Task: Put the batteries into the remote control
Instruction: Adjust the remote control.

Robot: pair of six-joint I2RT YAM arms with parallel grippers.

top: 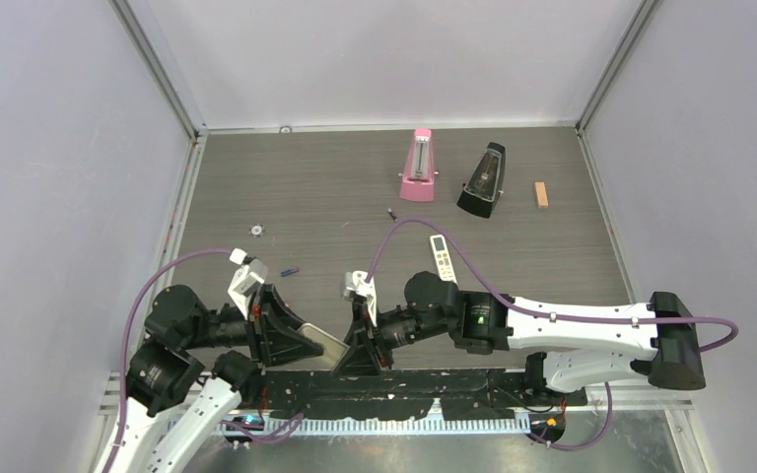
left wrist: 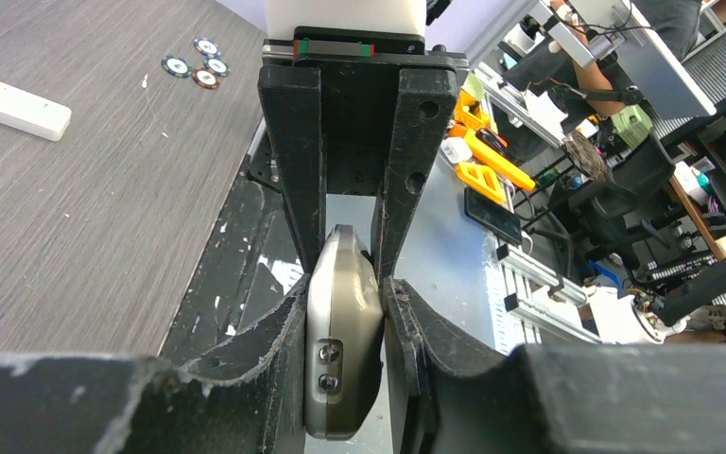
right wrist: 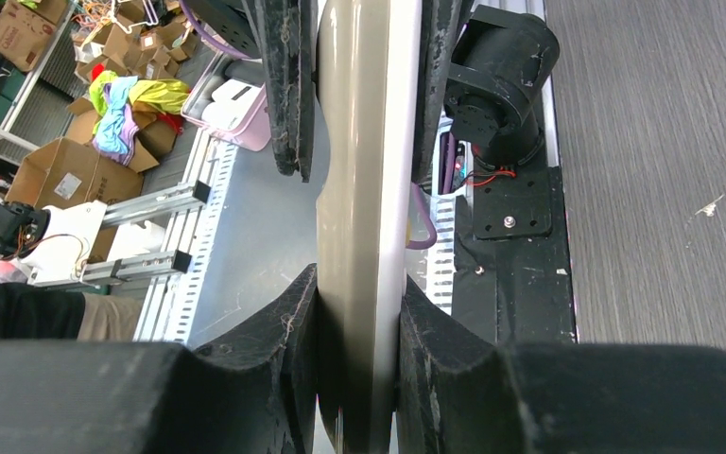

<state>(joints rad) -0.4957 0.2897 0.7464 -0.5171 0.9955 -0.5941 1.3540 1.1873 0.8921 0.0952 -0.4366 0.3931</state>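
Top external: 1 remote control (L+R jaws), 1 wider remote.

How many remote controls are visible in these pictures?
2. The slim remote is held at the near edge of the table, clamped in both pairs of jaws. A white remote lies flat near the table's middle. No other is in view.

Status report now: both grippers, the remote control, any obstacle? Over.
Left gripper shut on remote control end. Right gripper shut on same remote. Blue battery on table, not loaded. Nothing seen blocking.
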